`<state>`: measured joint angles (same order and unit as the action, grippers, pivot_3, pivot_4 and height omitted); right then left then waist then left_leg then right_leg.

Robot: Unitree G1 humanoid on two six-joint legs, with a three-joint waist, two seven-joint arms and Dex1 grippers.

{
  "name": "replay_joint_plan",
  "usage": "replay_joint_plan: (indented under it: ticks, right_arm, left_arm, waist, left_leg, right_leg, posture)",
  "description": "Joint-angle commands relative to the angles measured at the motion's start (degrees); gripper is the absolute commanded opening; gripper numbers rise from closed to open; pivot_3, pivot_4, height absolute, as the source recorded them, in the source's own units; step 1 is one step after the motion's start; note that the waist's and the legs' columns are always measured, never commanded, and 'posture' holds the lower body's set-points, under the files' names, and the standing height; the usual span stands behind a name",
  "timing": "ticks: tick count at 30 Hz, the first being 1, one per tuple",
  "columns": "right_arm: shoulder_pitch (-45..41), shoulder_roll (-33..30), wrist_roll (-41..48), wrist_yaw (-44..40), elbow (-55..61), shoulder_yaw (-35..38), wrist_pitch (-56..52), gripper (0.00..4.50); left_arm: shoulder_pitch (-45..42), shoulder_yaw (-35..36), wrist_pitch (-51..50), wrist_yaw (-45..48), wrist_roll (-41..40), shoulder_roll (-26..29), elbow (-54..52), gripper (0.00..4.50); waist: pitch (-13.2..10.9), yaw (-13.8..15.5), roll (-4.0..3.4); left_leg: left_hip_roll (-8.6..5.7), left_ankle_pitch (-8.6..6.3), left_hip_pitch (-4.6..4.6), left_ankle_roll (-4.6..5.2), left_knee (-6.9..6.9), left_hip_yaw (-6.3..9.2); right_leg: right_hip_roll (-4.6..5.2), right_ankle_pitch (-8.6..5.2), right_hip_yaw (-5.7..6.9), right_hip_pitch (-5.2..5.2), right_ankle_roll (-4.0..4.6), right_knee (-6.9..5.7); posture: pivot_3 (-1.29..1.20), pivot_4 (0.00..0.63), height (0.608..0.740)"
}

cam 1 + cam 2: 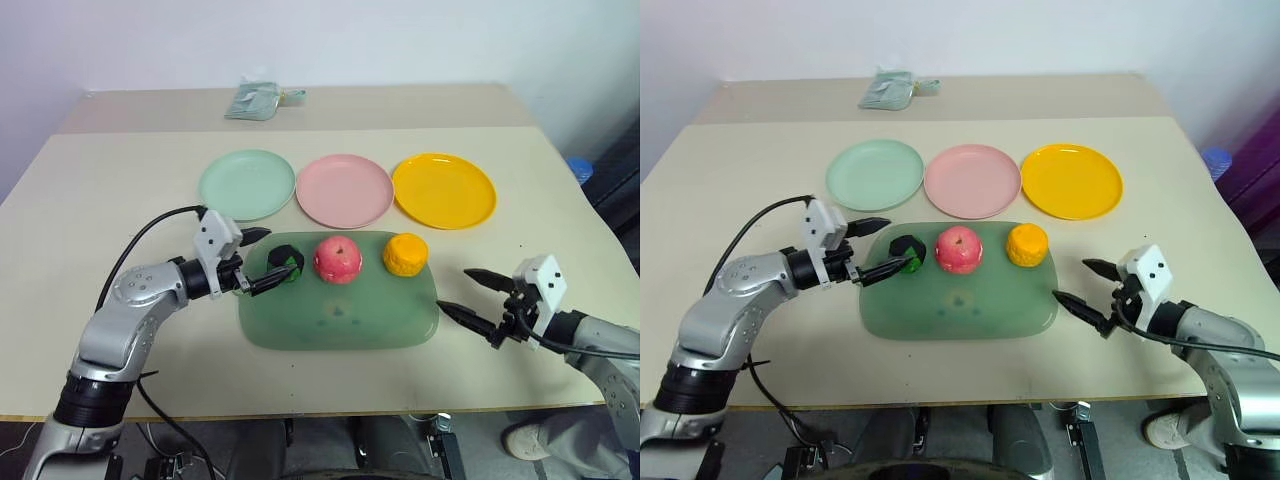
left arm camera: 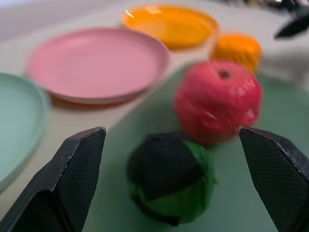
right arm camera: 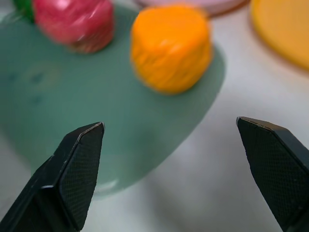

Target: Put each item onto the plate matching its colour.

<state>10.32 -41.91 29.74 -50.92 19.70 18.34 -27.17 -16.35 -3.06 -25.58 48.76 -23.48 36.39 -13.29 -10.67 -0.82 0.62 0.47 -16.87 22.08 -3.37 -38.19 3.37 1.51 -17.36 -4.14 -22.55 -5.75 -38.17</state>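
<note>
Left gripper [image 1: 258, 262] hovers at the left end of the green tray [image 1: 340, 318], fingers spread wide, nothing between them. One finger reaches over the tray's edge just short of the green-and-black ball [image 1: 286, 264]; from the wrist camera the ball [image 2: 170, 178] sits centred between the two fingertips [image 2: 82, 154], not touched.

Right gripper [image 1: 470, 292] hangs over the bare table [image 1: 90, 200] just off the tray's right end, fingers also fully apart and empty. It points toward the orange citrus [image 1: 405, 253], which lies near but clear of the fingertips; the wrist camera has the citrus [image 3: 170, 47] ahead on the tray's corner.

All three fruits stand in a row along the tray's far edge: ball at left, red apple [image 1: 338, 259] in the middle, citrus at right. Ball and apple sit close, almost touching.

Beyond the tray, three plates in a line, all empty: mint green plate [image 1: 246, 184] at left, pink plate [image 1: 344, 189] centre, yellow-orange plate [image 1: 444, 189] at right. Pink and mint plates touch at the rims or nearly so.

A crumpled packet [image 1: 255, 100] lies at the table's far side.
</note>
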Motion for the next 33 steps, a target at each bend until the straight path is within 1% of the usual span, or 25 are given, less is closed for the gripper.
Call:
replay_joint_plan:
  ticks: [1, 6, 7, 8, 10, 12, 18, 21, 24, 27, 28, 29, 32, 33]
  right_arm:
    - [1.0, -0.8, 1.1, -1.6, 3.2, 0.7, 1.3, 4.47]
    - [2.4, -0.1, 1.4, -1.3, 6.4, 0.6, 1.2, 4.47]
    - [2.6, 0.0, 1.3, -1.1, 6.7, 0.6, 1.3, 4.50]
    - [2.9, 0.2, 1.4, -1.0, 7.1, 0.7, 1.3, 4.50]
    - [3.4, 0.6, 1.5, -0.3, 8.4, 0.7, 1.2, 4.50]
    - [3.7, 0.9, 1.7, 0.2, 9.5, 0.7, 0.9, 4.50]
    - [2.0, 0.7, 2.7, 2.2, 11.0, 0.2, -0.7, 4.50]
    - [0.2, 0.6, 3.4, 3.5, 11.5, -0.5, -2.0, 4.50]
    - [-1.5, 0.5, 3.7, 4.4, 11.5, -1.3, -3.0, 4.50]
    - [-2.8, 0.5, 3.6, 5.0, 11.3, -2.0, -3.4, 4.50]
    - [-3.2, 0.5, 3.5, 5.1, 11.3, -2.2, -3.4, 4.50]
    - [-3.5, 0.4, 3.5, 5.3, 11.4, -2.4, -3.4, 4.50]
    - [-4.0, 0.3, 3.5, 5.9, 11.7, -2.2, -3.7, 4.50]
    - [-4.1, 0.2, 3.5, 6.1, 11.9, -2.1, -3.7, 4.50]
  left_arm:
    - [-3.0, -2.9, -0.9, 1.1, 2.4, 0.2, 1.8, 4.50]
    - [-5.3, -4.8, -0.8, 1.0, 4.1, -1.6, 5.2, 4.50]
    - [-5.4, -5.0, -0.7, 1.1, 4.4, -1.8, 5.7, 3.99]
    - [-5.3, -5.0, -0.4, 1.1, 4.9, -1.8, 6.0, 3.72]
    - [-5.1, -4.5, -0.1, 0.9, 5.4, -1.6, 6.3, 2.68]
    - [-4.7, -3.0, 0.3, 0.4, 5.2, -1.6, 6.0, 1.80]
    - [-7.0, 6.9, -2.3, -4.9, -0.8, -4.3, 7.2, 1.80]
    - [-12.5, 9.0, -2.2, -13.7, 3.1, -6.5, 13.2, 1.80]
    - [-18.9, 7.8, -0.6, -21.5, 9.2, -8.0, 22.6, 1.80]
    - [-25.2, 7.5, 2.7, -25.8, 12.3, -10.3, 33.2, 1.80]
    - [-27.2, 7.6, 4.2, -26.7, 13.0, -11.0, 36.8, 2.43]
    - [-28.9, 7.3, 5.6, -27.9, 14.3, -11.4, 40.0, 2.81]
    - [-31.9, 7.5, 9.2, -29.4, 15.8, -12.0, 45.5, 4.25]
    - [-32.1, 7.6, 10.6, -29.4, 16.0, -12.0, 45.8, 4.40]
  waist:
    - [0.0, -0.1, 0.00]
    - [0.0, 0.0, 0.01]
    - [0.0, 0.0, 0.01]
    - [0.0, 0.0, 0.01]
    - [0.0, 0.0, 0.01]
    - [0.0, 0.0, 0.01]
    - [0.0, 0.0, 0.01]
    - [0.0, 0.3, 0.03]
    - [0.0, 0.3, 0.08]
    - [0.0, 0.2, 0.08]
    - [0.0, 0.2, 0.08]
    - [0.0, 0.2, 0.08]
    - [0.0, 0.1, 0.09]
    - [0.0, 0.0, 0.09]
  left_leg:
    - [0.01, 0.00, 0.00, 0.00, 0.00, 0.01]
    - [0.01, 0.00, 0.01, 0.00, 0.00, 0.03]
    - [0.01, 0.00, 0.01, 0.00, -0.01, 0.03]
    - [0.00, 0.00, 0.01, 0.00, -0.01, 0.03]
    - [0.02, 0.00, 0.01, 0.00, -0.01, 0.04]
    - [0.02, 0.00, 0.01, 0.00, 0.00, 0.05]
    - [0.05, 0.00, 0.01, 0.00, -0.01, 0.11]
    - [0.02, 0.00, 0.02, 0.00, -0.05, 0.13]
    - [-0.06, 0.00, 0.04, 0.00, -0.11, 0.12]
    - [-0.09, 0.00, 0.07, 0.00, -0.09, 0.12]
    - [-0.09, 0.00, 0.10, 0.00, -0.09, 0.11]
    - [-0.09, 0.00, 0.14, 0.00, -0.09, 0.11]
    - [-0.10, 0.01, 0.22, 0.00, -0.11, 0.10]
    - [-0.09, 0.01, 0.23, 0.00, -0.10, 0.10]
  right_leg:
    - [0.00, 0.00, 0.00, -0.01, 0.00, 0.00]
    - [-0.02, 0.00, 0.01, -0.01, 0.00, 0.00]
    - [-0.01, 0.00, 0.01, 0.00, 0.00, 0.00]
    - [-0.01, 0.00, 0.00, 0.00, 0.00, 0.00]
    - [-0.01, 0.00, 0.01, 0.00, 0.00, 0.00]
    - [0.00, 0.00, 0.00, 0.00, 0.00, 0.00]
    - [0.00, 0.00, 0.00, -0.01, 0.00, -0.01]
    - [0.01, 0.00, 0.03, 0.00, -0.01, -0.01]
    - [0.04, 0.01, 0.11, 0.07, -0.02, -0.01]
    - [0.04, 0.00, 0.11, 0.02, -0.03, 0.00]
    - [0.03, 0.00, 0.11, -0.02, -0.03, 0.00]
    - [0.03, 0.00, 0.11, -0.05, -0.03, -0.01]
    - [0.04, 0.01, 0.12, -0.15, -0.03, -0.02]
    - [0.03, 0.01, 0.11, -0.17, -0.03, -0.03]
  posture:
    - [0.00, 0.150, 0.740]
    - [0.00, 0.150, 0.740]
    - [0.00, 0.150, 0.740]
    - [0.00, 0.150, 0.740]
    - [0.00, 0.150, 0.740]
    - [0.00, 0.150, 0.740]
    - [0.00, 0.150, 0.740]
    - [0.00, 0.150, 0.740]
    - [0.00, 0.150, 0.740]
    - [0.00, 0.150, 0.740]
    - [0.00, 0.150, 0.740]
    - [0.00, 0.150, 0.740]
    - [0.00, 0.150, 0.740]
    - [0.00, 0.150, 0.740]
